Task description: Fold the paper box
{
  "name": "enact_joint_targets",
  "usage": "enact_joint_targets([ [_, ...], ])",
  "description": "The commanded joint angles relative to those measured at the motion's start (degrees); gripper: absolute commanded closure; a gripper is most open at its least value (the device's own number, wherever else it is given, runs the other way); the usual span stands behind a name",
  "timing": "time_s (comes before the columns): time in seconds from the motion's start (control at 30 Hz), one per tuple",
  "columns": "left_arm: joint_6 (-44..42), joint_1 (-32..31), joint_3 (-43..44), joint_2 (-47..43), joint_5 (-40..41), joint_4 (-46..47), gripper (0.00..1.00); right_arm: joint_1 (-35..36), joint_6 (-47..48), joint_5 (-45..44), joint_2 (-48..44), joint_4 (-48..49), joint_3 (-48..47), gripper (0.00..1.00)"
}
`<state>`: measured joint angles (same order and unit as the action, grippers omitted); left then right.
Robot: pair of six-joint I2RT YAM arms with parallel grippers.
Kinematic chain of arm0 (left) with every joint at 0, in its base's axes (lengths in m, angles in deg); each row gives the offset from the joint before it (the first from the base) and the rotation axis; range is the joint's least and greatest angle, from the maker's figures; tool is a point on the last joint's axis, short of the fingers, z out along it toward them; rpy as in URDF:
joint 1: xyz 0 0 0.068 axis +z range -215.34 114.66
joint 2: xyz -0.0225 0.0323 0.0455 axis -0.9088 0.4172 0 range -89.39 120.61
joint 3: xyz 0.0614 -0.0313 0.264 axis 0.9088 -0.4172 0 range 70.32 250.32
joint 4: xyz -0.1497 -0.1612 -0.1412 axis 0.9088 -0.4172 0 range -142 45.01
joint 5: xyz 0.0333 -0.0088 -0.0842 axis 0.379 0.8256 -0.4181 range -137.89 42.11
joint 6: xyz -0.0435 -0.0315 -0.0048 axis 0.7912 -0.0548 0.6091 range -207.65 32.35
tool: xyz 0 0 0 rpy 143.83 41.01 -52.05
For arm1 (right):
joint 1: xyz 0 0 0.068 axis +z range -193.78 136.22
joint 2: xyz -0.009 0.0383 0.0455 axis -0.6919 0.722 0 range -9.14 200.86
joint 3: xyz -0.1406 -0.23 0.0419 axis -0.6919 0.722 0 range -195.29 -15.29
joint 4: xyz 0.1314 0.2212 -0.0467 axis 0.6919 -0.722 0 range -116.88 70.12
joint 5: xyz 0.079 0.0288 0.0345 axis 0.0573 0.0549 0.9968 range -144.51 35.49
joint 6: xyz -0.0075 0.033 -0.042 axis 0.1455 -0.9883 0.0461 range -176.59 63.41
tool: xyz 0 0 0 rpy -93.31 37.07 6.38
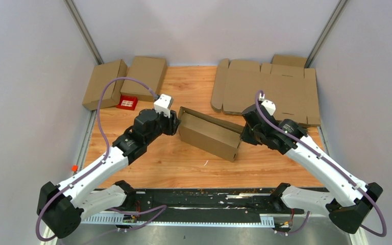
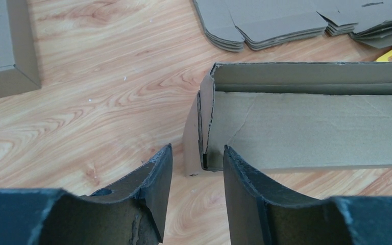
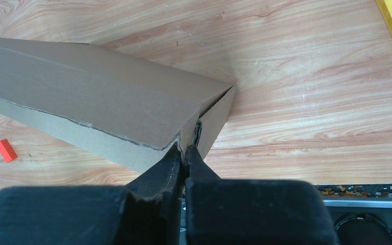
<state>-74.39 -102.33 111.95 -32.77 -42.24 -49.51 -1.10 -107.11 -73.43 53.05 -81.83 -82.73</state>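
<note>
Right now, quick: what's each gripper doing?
Left gripper: open, holding nothing, just short of one end of the paper box.
Right gripper: closed, pinching the box's other end.

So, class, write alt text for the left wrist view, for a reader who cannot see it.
The left gripper stands open at the bottom edge, with the end of the half-folded paper box just ahead of its dark fingers, ungripped. Beyond lie flat cardboard sheets on the wooden table.

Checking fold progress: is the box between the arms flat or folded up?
Partly folded: the box has raised walls, open top; right gripper pinches one end.
</note>
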Motion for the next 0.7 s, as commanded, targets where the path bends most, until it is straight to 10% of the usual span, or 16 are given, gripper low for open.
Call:
enact_joint_targets([
  [0.0,1.45,0.24,1.46,-1.48,-0.25,-0.4,0.5,0.77,0.21,-3.22,1.17,-2.38,0.24,1.0],
  [0.27,4.52,0.12,2.12,-11.4,0.25,-8.5,0.51,0.79,1.2,-3.32,1.54,-2.36,-1.2,1.0],
  [0.4,8.64,-1.6,1.12,-12.81,-8.56,-8.82,0.72,0.8,2.1,-3.26,1.44,-1.43,-1.29,1.0],
  [0.67,14.93,-24.37,-5.03,-3.8,-0.21,11.36,0.97,0.79,2.87,-2.33,1.59,-0.54,-1.36,1.0],
])
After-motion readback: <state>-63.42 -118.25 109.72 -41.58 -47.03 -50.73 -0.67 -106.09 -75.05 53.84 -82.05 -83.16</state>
